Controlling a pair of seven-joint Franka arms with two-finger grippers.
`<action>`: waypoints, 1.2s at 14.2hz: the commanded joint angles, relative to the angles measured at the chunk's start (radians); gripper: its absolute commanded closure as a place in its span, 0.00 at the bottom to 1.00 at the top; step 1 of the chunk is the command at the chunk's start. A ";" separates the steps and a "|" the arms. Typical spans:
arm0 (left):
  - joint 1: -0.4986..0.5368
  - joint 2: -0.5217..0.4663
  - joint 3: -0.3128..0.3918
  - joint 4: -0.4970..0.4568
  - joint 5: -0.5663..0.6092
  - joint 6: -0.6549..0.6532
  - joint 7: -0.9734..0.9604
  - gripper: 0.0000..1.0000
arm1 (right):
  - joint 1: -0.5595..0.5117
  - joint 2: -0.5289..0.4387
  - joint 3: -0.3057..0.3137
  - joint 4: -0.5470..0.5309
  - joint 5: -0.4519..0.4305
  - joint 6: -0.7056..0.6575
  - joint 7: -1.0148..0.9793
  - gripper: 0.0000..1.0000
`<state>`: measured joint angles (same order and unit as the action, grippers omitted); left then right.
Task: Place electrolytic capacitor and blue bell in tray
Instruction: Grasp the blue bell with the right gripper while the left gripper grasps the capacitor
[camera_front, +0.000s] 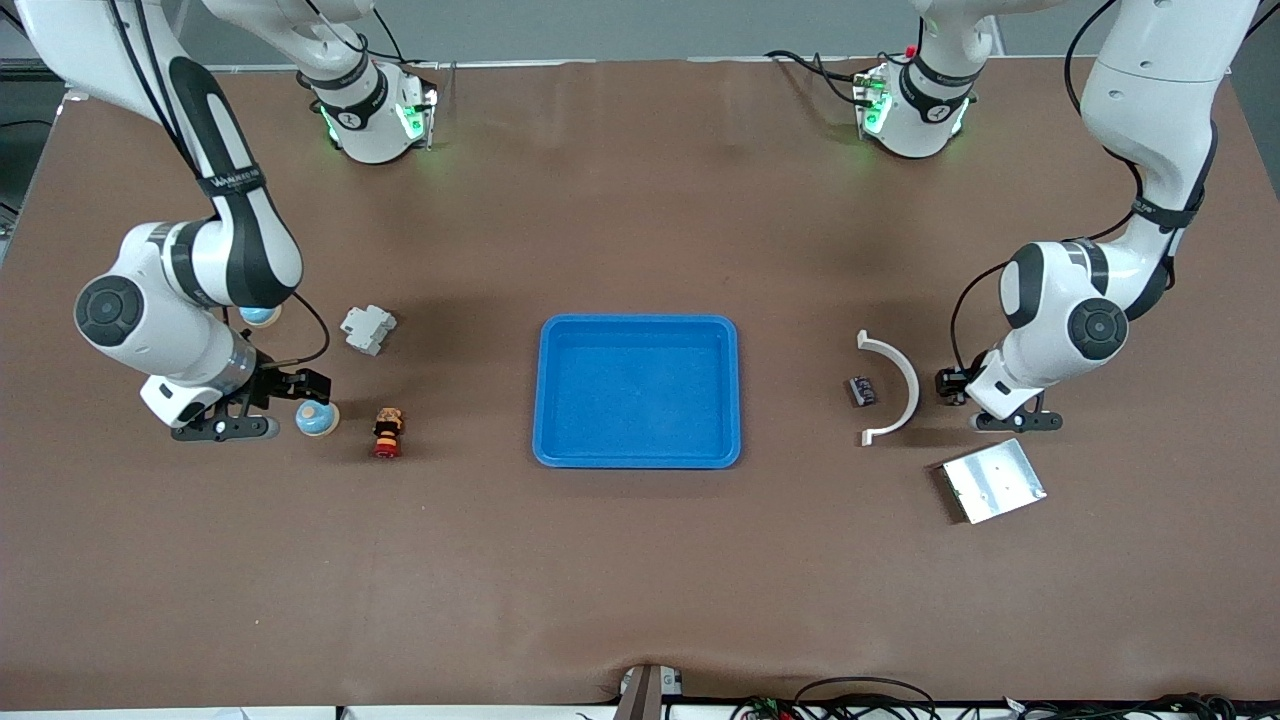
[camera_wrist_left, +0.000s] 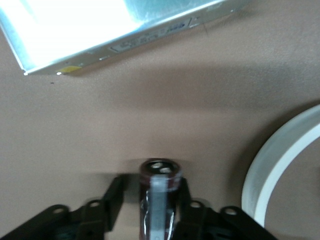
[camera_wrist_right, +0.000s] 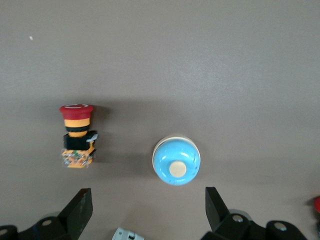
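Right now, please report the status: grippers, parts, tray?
Left gripper closing on capacitor, beside white arc. Right gripper open over blue bell, not gripping. Tray holds nothing. Path looks free.

Hidden, cropped and unreadable parts

Near the worktop edge at the right arm's end, a second pale-blue domed thing (camera_front: 259, 316) is mostly covered by the right arm. In the left wrist view the silver metal plate (camera_wrist_left: 115, 30) runs off the picture's edge and is washed out by glare, its label too blurred to read; the white curved piece (camera_wrist_left: 280, 165) is cropped too. The small dark part (camera_front: 863, 390) beside that curve is too small to identify.
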<state>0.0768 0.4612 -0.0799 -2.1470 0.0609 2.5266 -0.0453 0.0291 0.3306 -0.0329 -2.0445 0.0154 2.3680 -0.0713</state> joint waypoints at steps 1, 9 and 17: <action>0.000 -0.003 -0.003 0.019 0.020 0.001 -0.013 0.88 | -0.038 0.042 0.013 0.012 0.003 0.043 -0.042 0.00; -0.003 -0.053 -0.021 0.070 0.020 -0.108 -0.089 0.94 | -0.084 0.136 0.016 -0.003 0.005 0.165 -0.073 0.00; 0.000 -0.116 -0.216 0.229 0.008 -0.348 -0.471 0.94 | -0.072 0.159 0.018 -0.016 0.066 0.183 -0.076 0.00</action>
<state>0.0774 0.3533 -0.2305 -1.9508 0.0608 2.2239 -0.3875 -0.0378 0.4824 -0.0228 -2.0537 0.0604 2.5357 -0.1306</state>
